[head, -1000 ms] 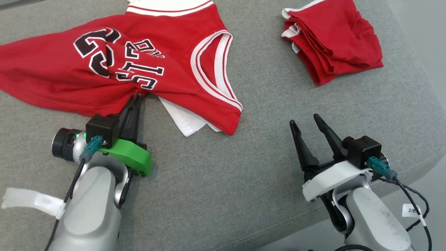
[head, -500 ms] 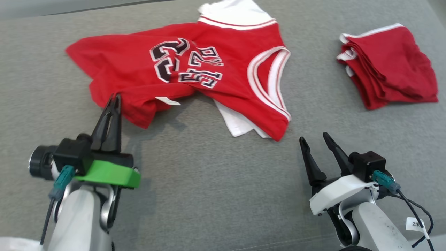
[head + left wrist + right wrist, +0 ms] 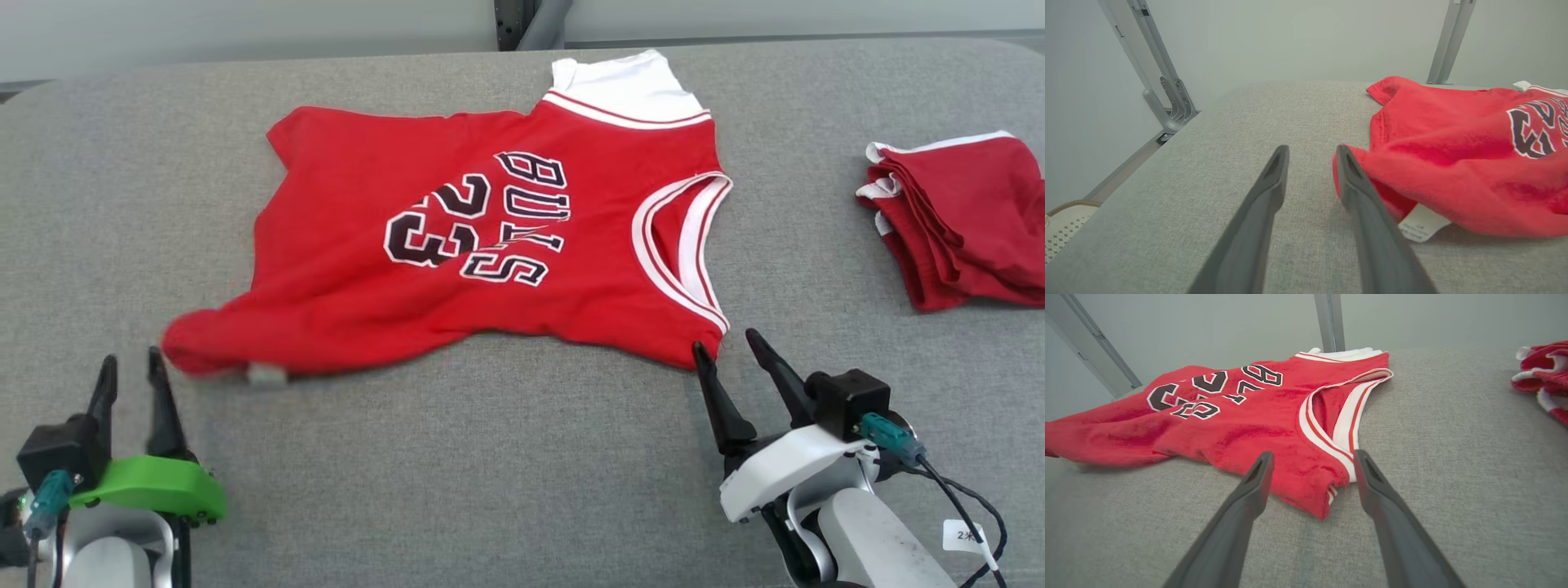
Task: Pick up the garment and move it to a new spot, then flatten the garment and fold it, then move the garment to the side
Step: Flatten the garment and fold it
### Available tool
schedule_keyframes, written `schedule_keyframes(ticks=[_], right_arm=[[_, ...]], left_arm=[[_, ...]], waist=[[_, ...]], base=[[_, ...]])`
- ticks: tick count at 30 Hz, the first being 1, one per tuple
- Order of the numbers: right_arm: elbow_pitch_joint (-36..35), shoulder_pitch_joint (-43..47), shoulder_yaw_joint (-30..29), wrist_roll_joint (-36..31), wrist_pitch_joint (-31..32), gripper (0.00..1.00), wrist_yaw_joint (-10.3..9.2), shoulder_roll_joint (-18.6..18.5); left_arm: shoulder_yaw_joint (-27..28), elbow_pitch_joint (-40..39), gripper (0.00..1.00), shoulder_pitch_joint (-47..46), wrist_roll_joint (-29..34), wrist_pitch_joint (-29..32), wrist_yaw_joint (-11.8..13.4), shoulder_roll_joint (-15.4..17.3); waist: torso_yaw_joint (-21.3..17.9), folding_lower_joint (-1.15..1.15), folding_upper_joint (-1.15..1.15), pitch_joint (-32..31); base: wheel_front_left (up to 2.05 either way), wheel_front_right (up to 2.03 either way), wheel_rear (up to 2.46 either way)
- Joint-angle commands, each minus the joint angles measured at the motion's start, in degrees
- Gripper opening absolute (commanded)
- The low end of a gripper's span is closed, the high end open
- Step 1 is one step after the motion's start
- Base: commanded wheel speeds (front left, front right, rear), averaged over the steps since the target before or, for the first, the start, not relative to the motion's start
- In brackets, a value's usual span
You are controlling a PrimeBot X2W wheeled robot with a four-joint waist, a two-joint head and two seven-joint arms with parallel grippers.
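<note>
The garment (image 3: 490,237) is a red sleeveless jersey with white trim and black lettering, lying spread face up on the grey cushion (image 3: 490,465). My left gripper (image 3: 129,361) stands a little open just left of the jersey's bunched hem corner, nothing between its fingers. In the left wrist view the left gripper (image 3: 1311,150) has its right finger against the garment (image 3: 1453,155), beside a white label (image 3: 1419,226). My right gripper (image 3: 725,345) is open at the jersey's near shoulder corner. In the right wrist view that corner of the garment (image 3: 1249,416) lies between the right gripper's (image 3: 1312,455) fingers.
A folded pile of red cloth with white trim (image 3: 963,220) lies at the cushion's right edge, also seen as the red pile (image 3: 1543,367). Grey metal posts (image 3: 522,16) rise behind the cushion. A pale wall stands beyond.
The head camera has tilted up. My left gripper drew the jersey's hem leftward, then opened and let it go. The jersey now lies flatter. The right gripper stays open.
</note>
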Motion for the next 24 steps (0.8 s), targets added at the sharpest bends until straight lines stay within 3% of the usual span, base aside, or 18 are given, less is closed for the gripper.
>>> schedule_keyframes(ticks=[1, 10, 24], right_arm=[[-0.19, 0.34, 0.62, -0.1, -0.02, 1.0, -0.03, -0.14], [2.08, -0.32, 1.4, -0.19, -0.02, 1.0, -0.03, -1.35], [5.64, 0.86, 0.31, -2.22, -0.02, 1.0, -0.03, -1.78]], left_arm=[[0.31, 1.33, 1.0, 0.7, 0.63, 0.01, 0.25, -1.01], [-4.02, 1.71, 1.0, 4.39, 0.42, 0.01, -0.69, -4.6], [-11.19, -1.78, 1.0, 3.03, -3.3, 0.01, -0.14, -4.89]], waist=[[0.52, 0.0, 0.0, -0.63], [3.57, 0.0, 0.0, 0.18], [5.44, 0.0, 0.0, 2.27]], base=[[0.0, 0.0, 0.0], [0.0, 0.0, 0.0], [0.0, 0.0, 0.0]])
